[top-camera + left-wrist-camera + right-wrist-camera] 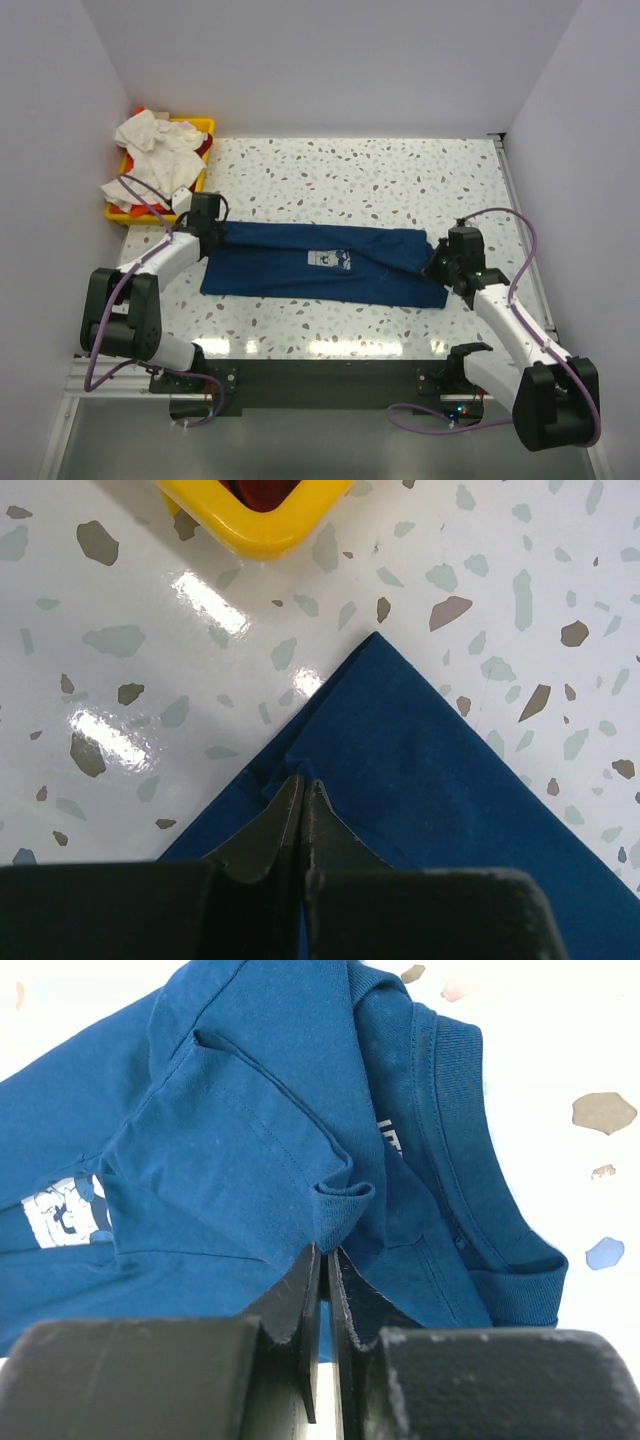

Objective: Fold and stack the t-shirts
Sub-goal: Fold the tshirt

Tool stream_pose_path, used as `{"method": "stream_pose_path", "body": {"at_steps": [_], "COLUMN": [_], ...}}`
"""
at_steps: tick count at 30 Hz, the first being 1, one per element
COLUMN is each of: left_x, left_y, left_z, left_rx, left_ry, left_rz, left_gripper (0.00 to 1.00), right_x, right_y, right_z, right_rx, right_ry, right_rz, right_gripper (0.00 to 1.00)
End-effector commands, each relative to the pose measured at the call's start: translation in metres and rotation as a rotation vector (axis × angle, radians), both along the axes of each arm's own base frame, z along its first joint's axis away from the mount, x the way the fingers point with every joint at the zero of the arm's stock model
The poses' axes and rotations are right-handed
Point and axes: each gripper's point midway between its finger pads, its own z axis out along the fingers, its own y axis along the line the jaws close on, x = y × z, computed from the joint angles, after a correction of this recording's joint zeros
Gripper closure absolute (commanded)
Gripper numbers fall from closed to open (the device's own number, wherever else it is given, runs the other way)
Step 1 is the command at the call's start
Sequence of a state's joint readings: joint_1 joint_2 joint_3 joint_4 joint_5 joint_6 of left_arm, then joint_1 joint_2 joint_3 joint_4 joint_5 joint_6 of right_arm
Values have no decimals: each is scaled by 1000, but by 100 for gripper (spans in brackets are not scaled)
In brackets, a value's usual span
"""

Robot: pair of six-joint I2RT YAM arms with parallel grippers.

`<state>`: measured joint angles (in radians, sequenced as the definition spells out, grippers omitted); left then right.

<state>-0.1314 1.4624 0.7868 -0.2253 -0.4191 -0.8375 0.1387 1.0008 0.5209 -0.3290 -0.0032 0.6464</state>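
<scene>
The navy shirt (pixel 320 265) lies flat on the surface (pixel 350 175), folded into a long band stretched from the left pincer (pixel 212 232) to the right pincer (pixel 437 265). A small pale square print (pixel 326 259) faces up about midway between them. One pointed corner of the band reaches just past the left pincer's tips, which meet on slightly puckered cloth. At the right pincer sit the ribbed collar (pixel 450 1130) and a folded sleeve; a small tuck of hem is nipped at its tips. Beyond the left pincer, well apart from the band, white shirts (pixel 150 150) lie crumpled in a heap, with a red shirt (pixel 157 111) showing behind them.
</scene>
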Motion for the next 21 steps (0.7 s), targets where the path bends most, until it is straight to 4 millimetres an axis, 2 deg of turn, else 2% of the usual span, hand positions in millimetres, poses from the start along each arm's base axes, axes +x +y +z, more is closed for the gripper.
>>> {"method": "stream_pose_path", "body": {"at_steps": [1,5,11,14,21], "left_x": [11,12,11,11,6], "left_y": [7,8,7,8,9], "left_z": [17,16,15,16,16], "left_rx": [10,11,10,10,11], "left_ry": [-79,-73,-63,-63,-57], "left_rz": [34,33,34,38,47], "left_gripper": [99,99,99,99,99], "right_x": [3,3,1,1,-5], "right_y": [3,0,-14,-17,-16], "right_z": [5,9,18,23,21], "right_rx": [-1,-12,-73,-82,-71], "right_ry": [-19,-18,-11,-20,-13], "right_rz": [21,17,-25,-31,-24], "right_gripper": [95,100,100,100,100]}}
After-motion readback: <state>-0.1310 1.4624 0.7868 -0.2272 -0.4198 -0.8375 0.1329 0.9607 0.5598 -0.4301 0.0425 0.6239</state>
